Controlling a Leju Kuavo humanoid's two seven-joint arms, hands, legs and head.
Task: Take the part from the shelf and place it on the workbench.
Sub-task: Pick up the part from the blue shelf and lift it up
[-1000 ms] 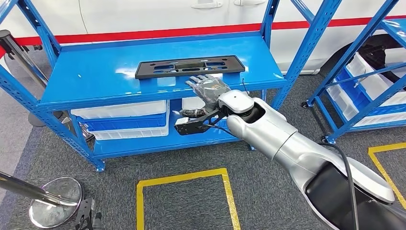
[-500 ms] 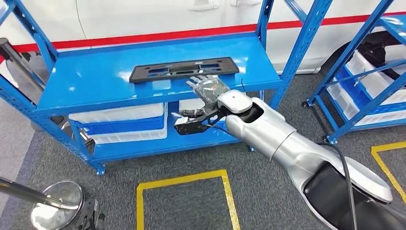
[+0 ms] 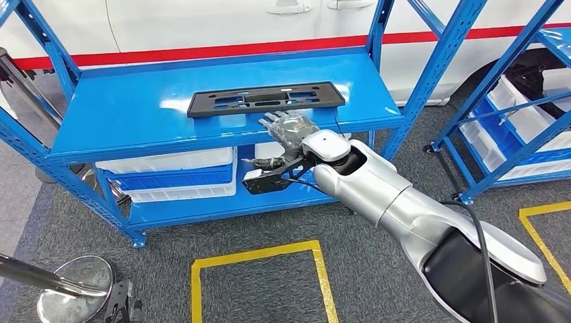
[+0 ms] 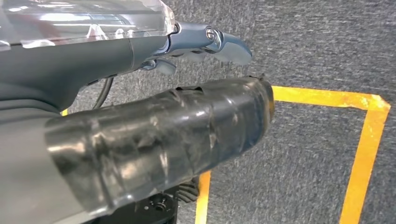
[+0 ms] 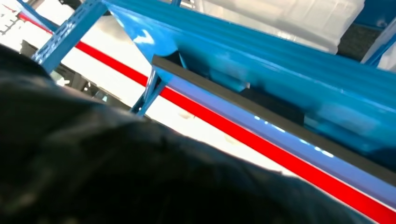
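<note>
A long flat black part (image 3: 265, 98) with slots lies on the top board of the blue shelf (image 3: 128, 114). My right hand (image 3: 291, 128) is stretched out flat just in front of the part's near edge, fingers apart, holding nothing. In the right wrist view the part's dark edge (image 5: 261, 112) runs along the shelf board close ahead of the dark hand (image 5: 116, 177). My left hand (image 4: 154, 140) hangs low over grey carpet with nothing in it, its taped thumb and grey fingers showing.
White and blue bins (image 3: 175, 171) sit on the shelf's lower board. A second blue rack (image 3: 518, 114) with bins stands at the right. A white vehicle with a red stripe (image 3: 222, 30) is behind. Yellow floor tape (image 3: 259, 252) and a chrome post base (image 3: 67, 289) are near.
The whole picture has shifted slightly as the camera moved. My right hand stays stretched out just in front of the part, still holding nothing.
</note>
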